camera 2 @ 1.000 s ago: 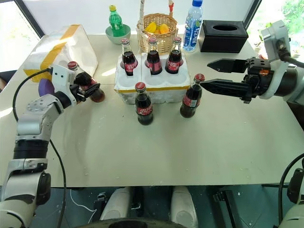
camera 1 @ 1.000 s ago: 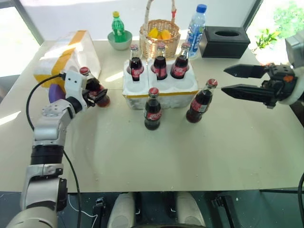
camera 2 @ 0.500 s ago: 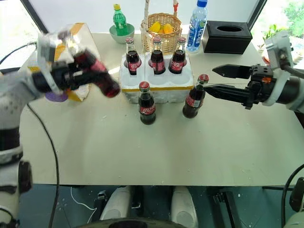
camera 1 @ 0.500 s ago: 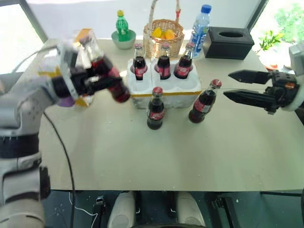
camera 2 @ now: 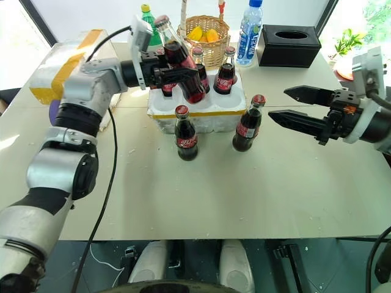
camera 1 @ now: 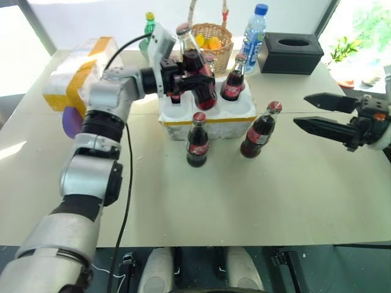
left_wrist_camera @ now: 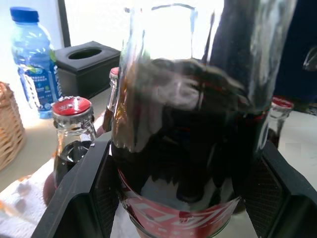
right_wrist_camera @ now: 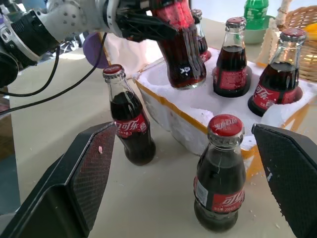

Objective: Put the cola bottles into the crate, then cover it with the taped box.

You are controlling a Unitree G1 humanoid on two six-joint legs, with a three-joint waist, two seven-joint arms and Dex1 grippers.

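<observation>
i have my left pincer (camera 1: 194, 78) closed around the body of one cola bottle (camera 1: 197, 73), carried tilted in the air over the front part of the crate (camera 1: 208, 115), with its red cap leaning back toward the basket (camera 1: 212, 38). the bottle's base hangs above the crate's top, not yet in a hole as far as i can tell. in the left wrist view the held bottle (left_wrist_camera: 198, 124) sits between the two black fingers (left_wrist_camera: 74, 198), which press on its sides.

the crate stands on the bench (camera 1: 244, 201) just in front of the basket. three cola bottles stand in the crate's back row; the one on the right (camera 1: 233, 78) is clear, the other two are partly hidden behind the held bottle and the pincer. two more bottles stand on the bench just in front of the crate: one (camera 1: 197, 140) at the middle of its front face, the other (camera 1: 259, 129) off its front right corner, leaning a little.

my right pincer (camera 1: 317, 113) hovers wide open, holding nothing, to the right of the crate and apart from the nearest bottle, its fingers pointing toward the crate.

the taped box (camera 1: 76, 76) lies well to the left of the crate, near the bench's left edge. behind the crate, a green bottle (camera 1: 149, 25) sits left of the basket, a water bottle (camera 1: 253, 30) and a black tissue box (camera 1: 288, 54) to its right.
</observation>
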